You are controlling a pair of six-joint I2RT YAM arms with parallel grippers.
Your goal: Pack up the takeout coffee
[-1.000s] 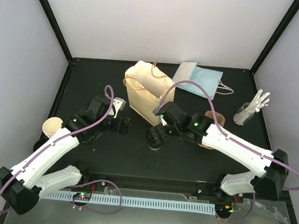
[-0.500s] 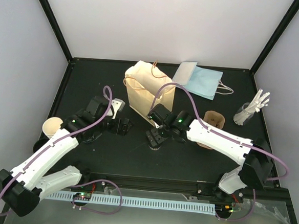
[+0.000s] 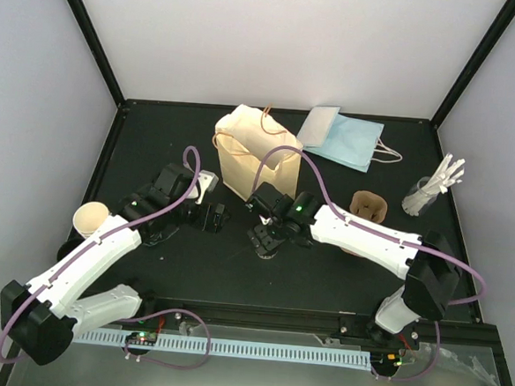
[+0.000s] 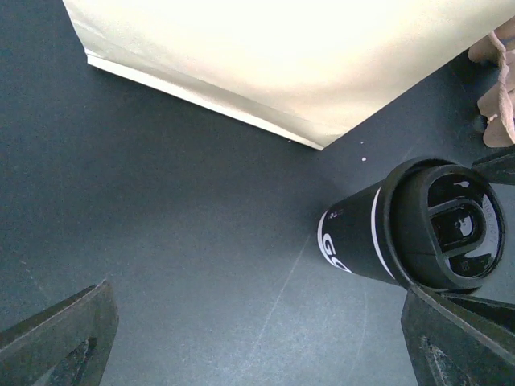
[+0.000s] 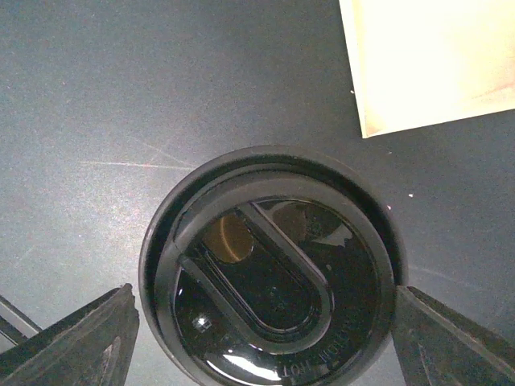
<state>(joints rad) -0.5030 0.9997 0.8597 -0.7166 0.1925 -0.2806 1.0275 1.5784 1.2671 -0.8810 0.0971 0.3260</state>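
Right hand (image 5: 261, 293) spread astride the round black-lidded takeout coffee cup (image 5: 269, 273); left hand (image 4: 256, 291) spread wide, at its nine o'clock.

Takeout coffee (image 4: 418, 233), black-lidded, seemingly dark-walled, stands upright.

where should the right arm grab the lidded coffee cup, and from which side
Probably best to grip the takeout coffee on its wall just under the round black lid, coming straight down from above. It stands upright, and the right gripper hangs over it with open jaws either side.
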